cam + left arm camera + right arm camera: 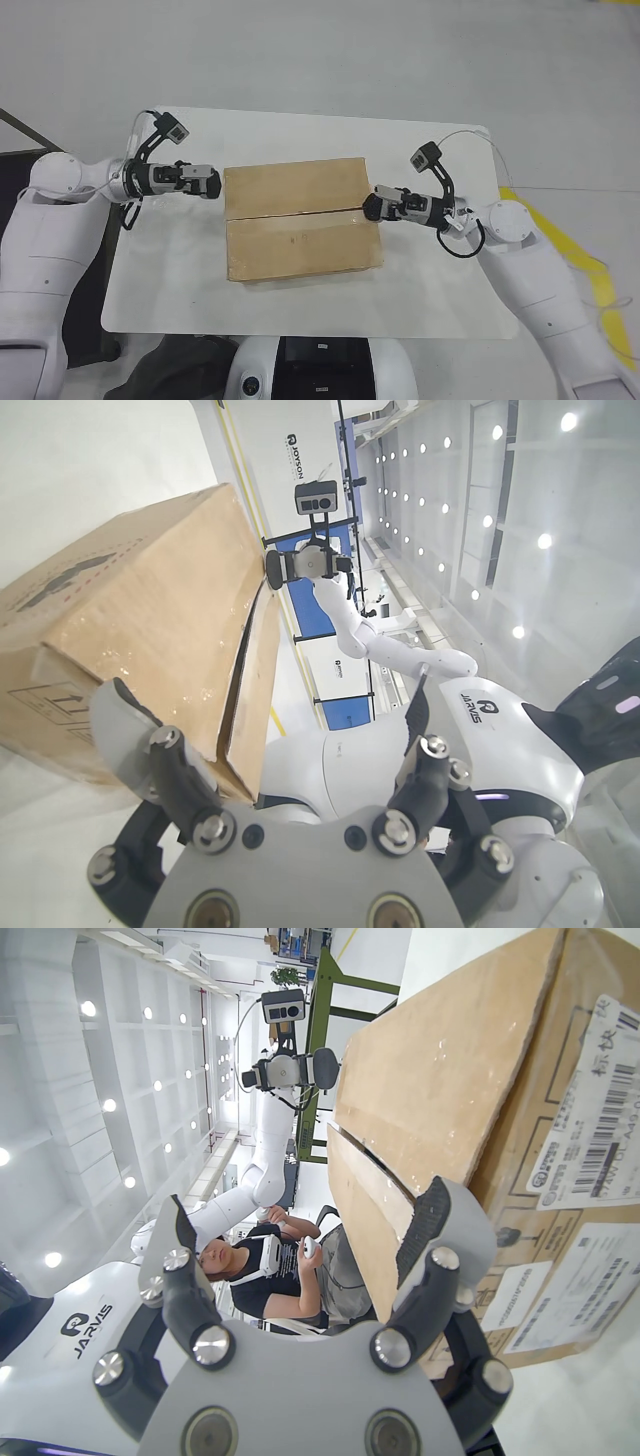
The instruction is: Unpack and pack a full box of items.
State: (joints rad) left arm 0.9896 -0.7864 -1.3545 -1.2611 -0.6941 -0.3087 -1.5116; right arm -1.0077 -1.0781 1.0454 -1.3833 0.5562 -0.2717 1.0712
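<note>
From above, my left claw (212, 183) sits at one short end of the cardboard box (300, 218). My right claw (370, 206) is at the opposite end, right at the seam (300, 214) between the shut top flaps. White table (420, 290) stretches out behind each claw.

At my left wrist, the left claw (270, 690) is spread wide and holds nothing. One finger (120, 720) lies across the box (150, 600) end face, the other out past its corner. The seam (245, 650) gapes slightly at this end.

At my right wrist, the right claw (300, 1213) is likewise released. One finger (435, 1223) overlaps the box (425, 1078) end edge beside the seam (370, 1153), the other hangs in free air.
</note>
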